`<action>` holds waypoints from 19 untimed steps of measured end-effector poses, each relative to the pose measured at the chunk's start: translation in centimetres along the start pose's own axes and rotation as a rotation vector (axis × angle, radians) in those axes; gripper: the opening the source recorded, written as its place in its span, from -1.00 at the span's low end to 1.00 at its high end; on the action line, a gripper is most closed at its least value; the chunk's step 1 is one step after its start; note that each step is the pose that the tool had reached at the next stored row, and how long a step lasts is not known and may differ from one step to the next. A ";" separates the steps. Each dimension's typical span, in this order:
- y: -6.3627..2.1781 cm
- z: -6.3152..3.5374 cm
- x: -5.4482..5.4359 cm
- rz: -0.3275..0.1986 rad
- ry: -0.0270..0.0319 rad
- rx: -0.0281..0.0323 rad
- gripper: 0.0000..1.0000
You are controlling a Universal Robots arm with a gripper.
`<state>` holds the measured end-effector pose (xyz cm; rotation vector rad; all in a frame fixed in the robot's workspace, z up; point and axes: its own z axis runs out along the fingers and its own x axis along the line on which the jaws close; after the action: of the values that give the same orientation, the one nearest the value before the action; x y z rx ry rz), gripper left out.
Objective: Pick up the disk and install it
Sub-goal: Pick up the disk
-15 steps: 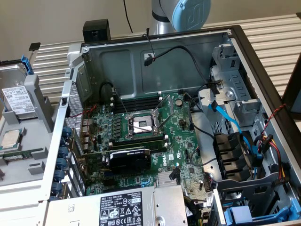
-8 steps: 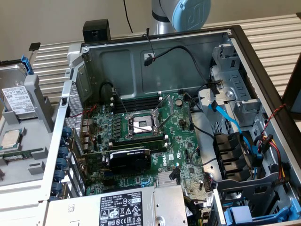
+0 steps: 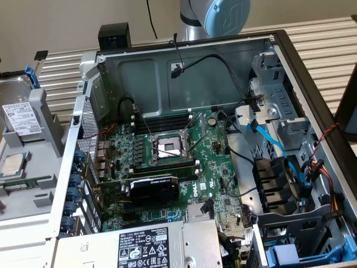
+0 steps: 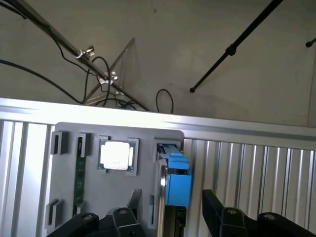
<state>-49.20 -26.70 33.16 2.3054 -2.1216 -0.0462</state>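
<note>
End effector open, lined up on disk, no grasp yet.
Disk stands in grey tray beside the chip, outside the case; centre jaws on blue frame, descend square.

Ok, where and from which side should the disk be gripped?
Probably the blue frame at its top end, pinched across the thin width from above: the disk sits edgewise in the grey tray's slot, with that end sticking out.

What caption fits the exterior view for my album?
Open computer case, with the disk resting in a grey tray beside it.
</note>
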 end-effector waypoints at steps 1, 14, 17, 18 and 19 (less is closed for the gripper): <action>0.01 0.18 0.0 0.000 -0.0001 0.0001 0.20; 0.69 2.41 0.0 0.000 -0.0012 -0.0075 0.20; 0.70 2.75 0.0 0.000 -0.0012 -0.0077 0.20; 0.69 2.91 0.0 0.000 -0.0012 -0.0077 0.20; 0.69 3.02 -0.1 0.000 -0.0012 -0.0078 0.20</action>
<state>-49.98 -26.65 30.16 2.3015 -2.1183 -0.0557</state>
